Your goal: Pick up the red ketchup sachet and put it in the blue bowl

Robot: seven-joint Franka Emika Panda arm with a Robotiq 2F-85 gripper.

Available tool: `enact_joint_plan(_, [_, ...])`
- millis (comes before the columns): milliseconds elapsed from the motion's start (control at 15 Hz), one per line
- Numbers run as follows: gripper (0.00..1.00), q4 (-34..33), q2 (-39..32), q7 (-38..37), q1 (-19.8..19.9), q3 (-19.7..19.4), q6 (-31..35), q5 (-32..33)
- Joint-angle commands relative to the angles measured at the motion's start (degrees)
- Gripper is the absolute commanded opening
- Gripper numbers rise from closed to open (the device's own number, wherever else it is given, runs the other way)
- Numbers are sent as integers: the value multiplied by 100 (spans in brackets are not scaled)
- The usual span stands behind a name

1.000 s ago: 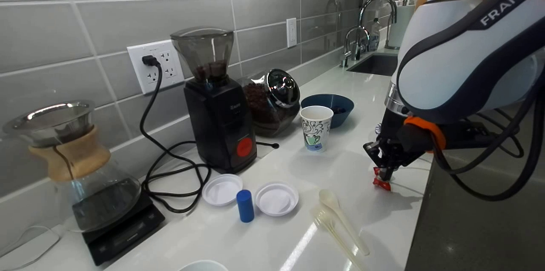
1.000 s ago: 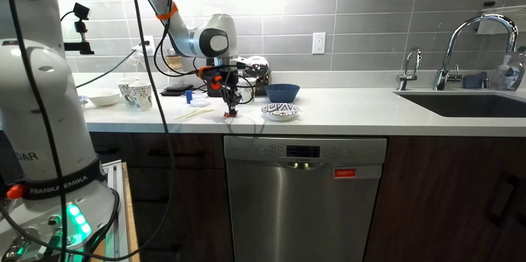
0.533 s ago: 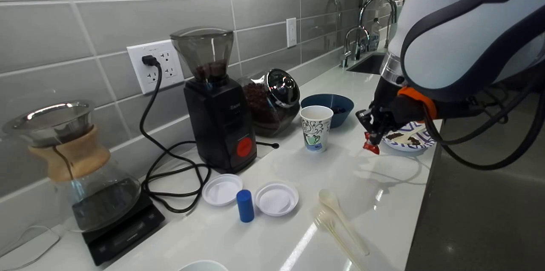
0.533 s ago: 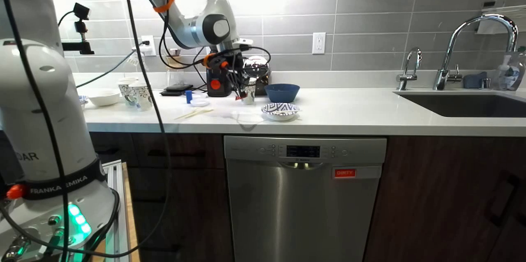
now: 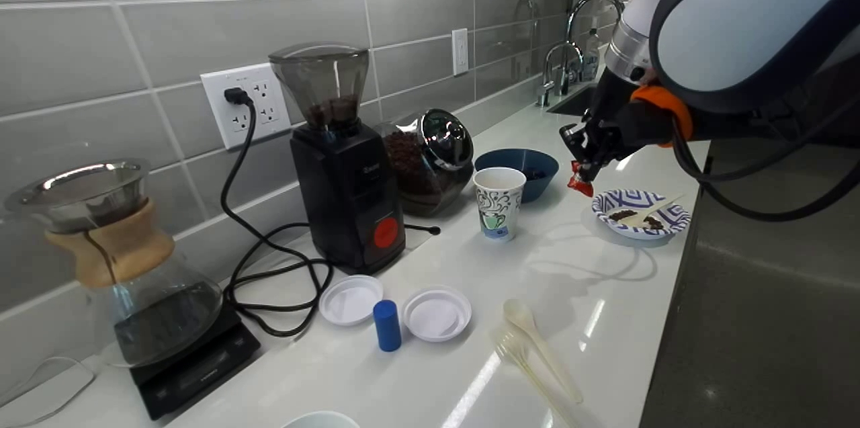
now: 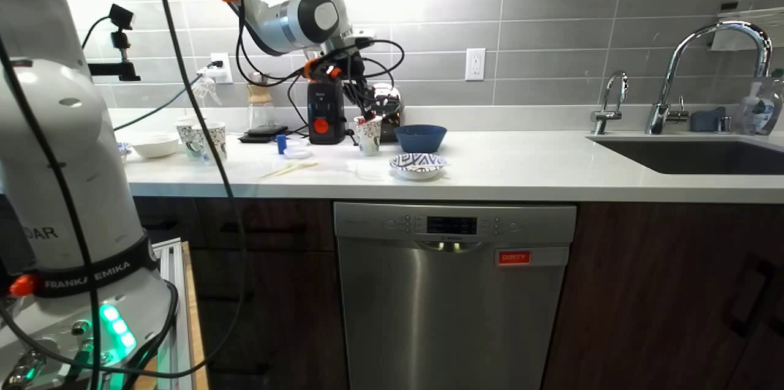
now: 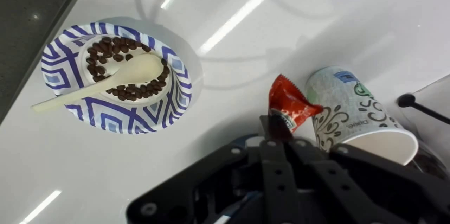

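White counter [image 5: 618, 347] before me in an exterior view, carrying a scale [image 5: 195, 374] at lower left, grinder [image 5: 353, 193] left of centre, cup [image 5: 497, 207] and blue bowl [image 5: 537, 190] right of centre, dish [image 5: 625, 199] at right; lids [image 5: 437, 314], cylinder [image 5: 387, 326], spoon [image 5: 518, 314] and fork [image 5: 516, 351] at lower centre.

Sachet [image 7: 288, 102] and blue bowl [image 5: 540, 189] partly hidden, arm [image 5: 759, 25] cropped

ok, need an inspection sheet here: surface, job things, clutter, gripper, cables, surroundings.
Surface: white counter, glossy, reflecting lights.
Job things: red ketchup sachet held above the counter, not yet in the blue bowl.
Clutter: paper cup near the blue bowl; patterned dish with beans and a spoon; blue cylinder.
Gripper: shut on the sachet.
Cables: grinder cord looped on the counter; arm cables hanging slack.
Surroundings: sink; dishwasher marked DIRTY.
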State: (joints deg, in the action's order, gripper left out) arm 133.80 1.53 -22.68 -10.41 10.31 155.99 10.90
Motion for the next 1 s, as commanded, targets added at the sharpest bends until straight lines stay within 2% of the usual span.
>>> enact_joint_plan(0, [0,1,6,28,28,25,-7,-24])
enact_joint_plan(67, [0,-108,-158,-115,46,30,179,248])
enact_joint_plan(400, [0,-883,-996,-123,-20,47,871,93])
enact_joint_plan(667, [0,-1684,-1692,-551,-125,-199,1134,420])
enact_joint_plan(933, [0,-2498,-2453,-898,-273,-425,1340,394])
